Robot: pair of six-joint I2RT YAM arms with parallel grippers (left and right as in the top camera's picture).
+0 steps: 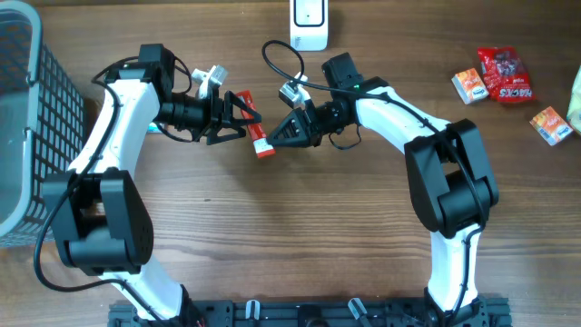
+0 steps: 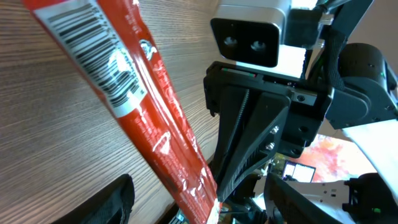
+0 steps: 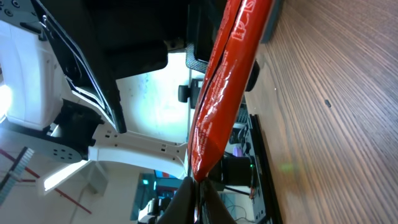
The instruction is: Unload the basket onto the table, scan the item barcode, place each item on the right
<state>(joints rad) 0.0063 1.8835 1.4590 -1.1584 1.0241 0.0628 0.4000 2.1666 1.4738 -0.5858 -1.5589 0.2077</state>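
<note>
The item is a long red snack packet [image 1: 243, 100], held in the air between the two arms over the middle of the table. My right gripper [image 1: 270, 138] is shut on its lower end, and in the right wrist view the packet [image 3: 217, 106] runs up from the pinched fingertips [image 3: 186, 194]. My left gripper [image 1: 249, 116] straddles the packet's upper part. Its fingers [image 2: 118, 199] stand apart on either side of the packet [image 2: 168, 143] with gaps showing. The barcode [image 2: 93, 34] on a white label faces the left wrist camera. A white scanner [image 1: 309, 25] stands at the table's far edge.
A grey wire basket [image 1: 18, 118] fills the left edge. At the right lie a red candy bag [image 1: 504, 73] and two small orange boxes [image 1: 469, 84] [image 1: 551, 123]. A black cable [image 1: 277, 59] loops by the scanner.
</note>
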